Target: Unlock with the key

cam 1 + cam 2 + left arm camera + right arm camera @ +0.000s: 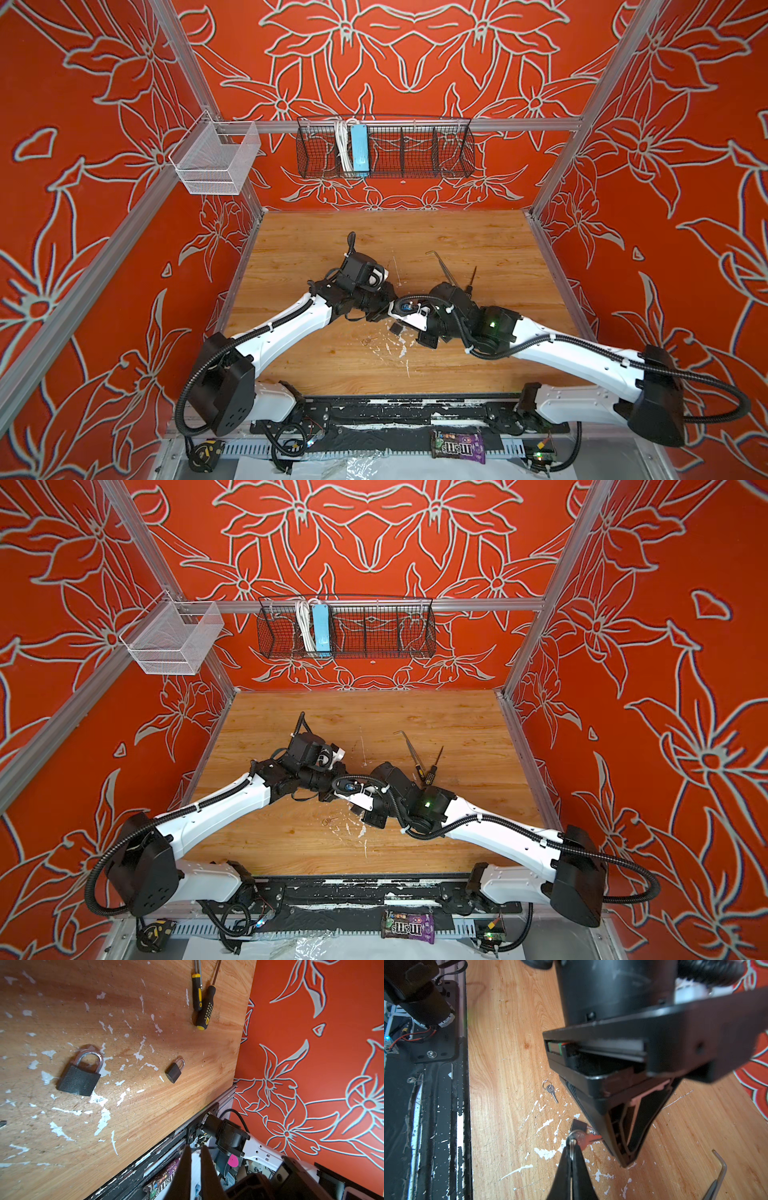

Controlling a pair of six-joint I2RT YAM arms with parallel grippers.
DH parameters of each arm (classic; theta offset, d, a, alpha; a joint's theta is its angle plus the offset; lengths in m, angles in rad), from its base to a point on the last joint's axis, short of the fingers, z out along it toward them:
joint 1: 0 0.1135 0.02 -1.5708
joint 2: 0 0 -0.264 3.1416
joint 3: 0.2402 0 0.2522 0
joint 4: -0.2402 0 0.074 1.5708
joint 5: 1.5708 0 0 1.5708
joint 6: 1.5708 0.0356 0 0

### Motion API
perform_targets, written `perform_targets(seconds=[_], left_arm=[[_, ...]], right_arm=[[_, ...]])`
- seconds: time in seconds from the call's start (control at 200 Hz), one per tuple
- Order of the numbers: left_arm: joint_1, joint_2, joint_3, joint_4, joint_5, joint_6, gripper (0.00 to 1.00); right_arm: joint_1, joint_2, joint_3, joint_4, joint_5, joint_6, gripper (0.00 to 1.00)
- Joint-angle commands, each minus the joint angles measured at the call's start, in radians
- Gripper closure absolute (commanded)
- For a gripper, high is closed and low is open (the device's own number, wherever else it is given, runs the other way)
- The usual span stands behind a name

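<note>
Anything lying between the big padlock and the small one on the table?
No. In the left wrist view the table between the big padlock and the small padlock is bare wood, with only white paint flecks.

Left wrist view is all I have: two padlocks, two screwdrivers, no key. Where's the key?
Observer: Right wrist view shows it: the right gripper is shut on a key, pinching its ring end.
Operator: Any spare?
Observer: Yes, a second key on a ring lies loose on the table.
Operator: Held one touching anything?
Observer: Its blade points at the left gripper; contact I can't tell.
</note>
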Motion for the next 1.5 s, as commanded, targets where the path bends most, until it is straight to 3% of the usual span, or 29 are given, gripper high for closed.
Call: perform_targets(seconds=[0.0,0.315,0.525,0.665,0.755,0.956,1.091,1.166,1.346,1.401,1.496], left_arm=[[-0.001,-0.021,-0.001,-0.011,0.010,0.016,0.89],[-0.001,-0.021,0.004,-0.048,0.009,0.047,0.90],[0.005,-0.023,0.003,-0.050,-0.002,0.057,1.00],[0.020,-0.028,-0.002,-0.033,-0.019,0.047,1.00],[0.025,-0.027,-0.007,0.004,-0.031,0.044,1.00],[0.078,0.007,-0.020,0.171,0.000,0.028,1.00],[0.080,0.010,0.003,0.262,-0.078,0.096,1.00],[0.080,0.001,0.001,0.327,-0.125,0.130,1.00],[0.053,0.001,0.016,0.477,-0.125,0.205,1.00],[0.033,0.001,0.026,0.472,-0.172,0.232,1.00],[0.010,0.006,0.020,0.536,-0.199,0.222,1.00]], right_arm=[[0.003,0.006,0.029,-0.016,0.020,-0.033,1.00],[0.003,0.011,0.039,-0.036,0.045,-0.047,1.00],[0.003,0.023,0.054,-0.038,0.050,-0.050,1.00],[0.003,0.021,0.061,-0.036,0.080,-0.034,1.00],[0.003,0.016,0.061,-0.036,0.083,-0.018,0.83],[-0.015,-0.012,0.070,-0.067,0.070,0.074,0.59],[-0.075,-0.071,0.059,-0.103,-0.005,0.286,0.36],[-0.140,-0.111,0.053,-0.128,-0.099,0.438,0.35],[-0.287,-0.151,0.038,-0.098,-0.376,0.738,0.33],[-0.339,-0.158,0.011,-0.022,-0.470,0.842,0.33],[-0.439,-0.165,-0.071,0.256,-0.644,1.059,0.33]])
